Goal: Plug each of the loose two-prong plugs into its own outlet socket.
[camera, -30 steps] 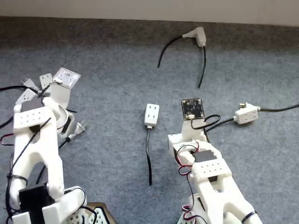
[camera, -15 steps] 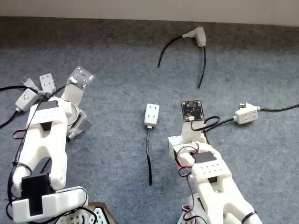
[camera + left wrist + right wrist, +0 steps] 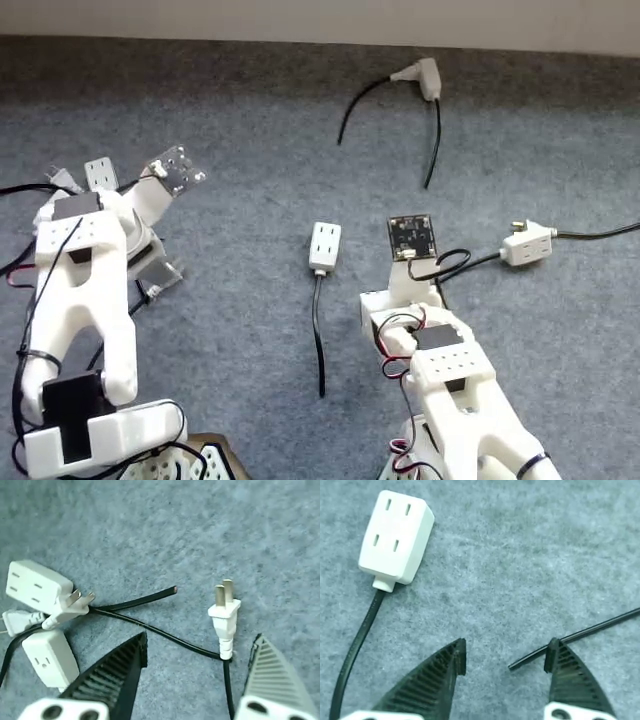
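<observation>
Left gripper (image 3: 200, 639) is spread wide over the grey carpeted worktop (image 3: 200, 530), and the white two-prong plug on a black cord (image 3: 223, 617) lies flat right at its tips. Right gripper (image 3: 506, 645) is spread too, near a white square outlet block (image 3: 395, 534)

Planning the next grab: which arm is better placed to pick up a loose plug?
Left. The left tool is open with a two-prong plug just ahead, near one finger. The right tool faces an outlet block and a cord end.
</observation>
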Tool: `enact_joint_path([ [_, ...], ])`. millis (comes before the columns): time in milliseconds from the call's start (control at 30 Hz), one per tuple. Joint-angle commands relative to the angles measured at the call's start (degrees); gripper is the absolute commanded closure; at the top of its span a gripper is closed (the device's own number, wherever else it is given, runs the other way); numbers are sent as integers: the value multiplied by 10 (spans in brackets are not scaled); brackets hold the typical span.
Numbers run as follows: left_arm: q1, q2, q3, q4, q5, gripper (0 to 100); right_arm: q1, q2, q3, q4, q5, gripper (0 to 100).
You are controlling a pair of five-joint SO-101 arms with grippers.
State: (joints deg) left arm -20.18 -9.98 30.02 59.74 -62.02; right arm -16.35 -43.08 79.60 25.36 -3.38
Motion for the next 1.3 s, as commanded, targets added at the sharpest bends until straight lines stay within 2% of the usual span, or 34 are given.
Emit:
enact_joint_path([
  [0, 29, -2, -23, 11, -15, 674, 4, -7, -4, -10, 9, 739],
  [200, 44, 14, -26, 6, -17, 674, 5, -7, -1, -32, 8, 739],
  [300, 41, 66, -60, 13, -53, 674, 5, -7, -1, -32, 7, 739],
  [600, 33, 206, -235, 142, -57, 674, 5, -7, -1, -33, 8, 739],
  [767, 36, 278, -303, 211, -88, 674, 5, -7, -1, -34, 8, 739],
  [1100, 37, 364, -402, 281, -89, 674, 5, -7, -1, -34, 8, 739],
  [1267, 44, 393, -412, 286, -89, 674, 5, -7, -1, -34, 8, 739],
])
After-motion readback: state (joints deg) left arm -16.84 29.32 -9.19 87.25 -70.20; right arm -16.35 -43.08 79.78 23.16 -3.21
